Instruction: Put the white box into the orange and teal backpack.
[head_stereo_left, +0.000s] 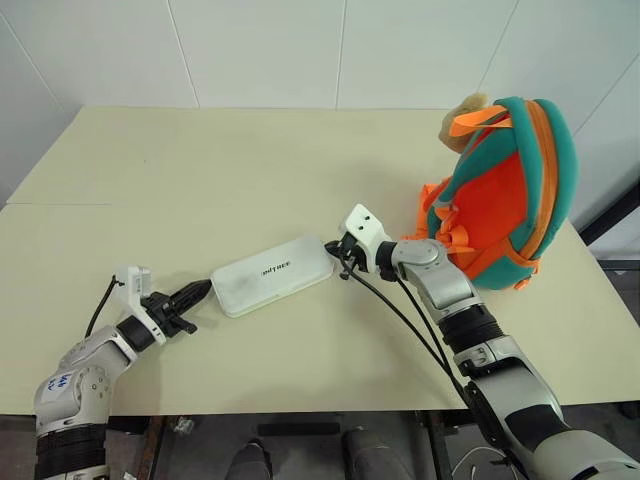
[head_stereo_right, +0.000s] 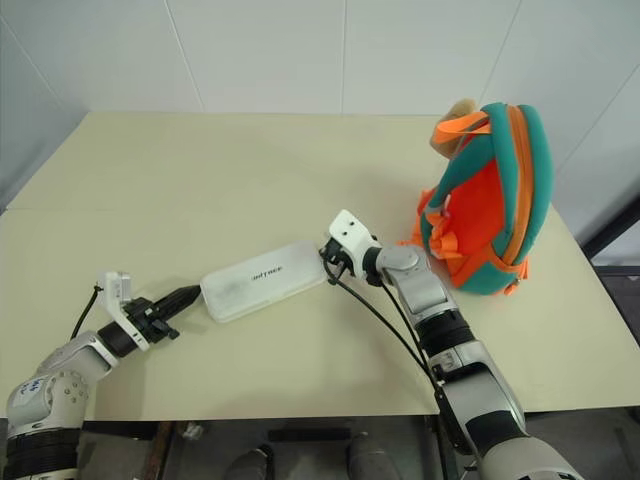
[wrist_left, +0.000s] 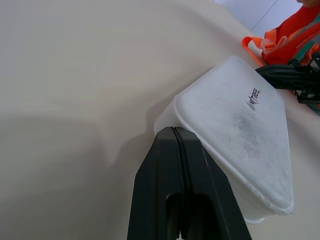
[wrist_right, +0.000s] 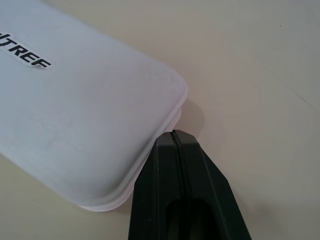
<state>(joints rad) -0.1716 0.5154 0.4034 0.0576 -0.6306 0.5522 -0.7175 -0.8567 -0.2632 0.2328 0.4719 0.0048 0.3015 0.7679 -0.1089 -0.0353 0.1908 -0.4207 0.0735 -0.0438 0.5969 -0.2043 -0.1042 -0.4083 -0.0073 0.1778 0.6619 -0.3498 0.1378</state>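
Observation:
The white box (head_stereo_left: 272, 275) lies flat on the table's near middle, lettering up. My left gripper (head_stereo_left: 204, 289) is shut, and its tip meets the box's left end; in the left wrist view the closed fingers (wrist_left: 165, 165) press against a corner of the box (wrist_left: 240, 125). At the opposite end my right gripper (head_stereo_left: 333, 251) is shut too, its tip against the box's rim (wrist_right: 165, 125). Nothing sits between either pair of fingers. The orange and teal backpack (head_stereo_left: 510, 190) stands upright at the table's right side, just beyond my right wrist, with a tan plush head behind its top.
The beige table (head_stereo_left: 200, 170) ends at a white wall behind. Its front edge runs close under both arms. A black cable (head_stereo_left: 400, 310) hangs along my right forearm. The backpack's orange straps (head_stereo_left: 445, 225) trail on the table toward the box.

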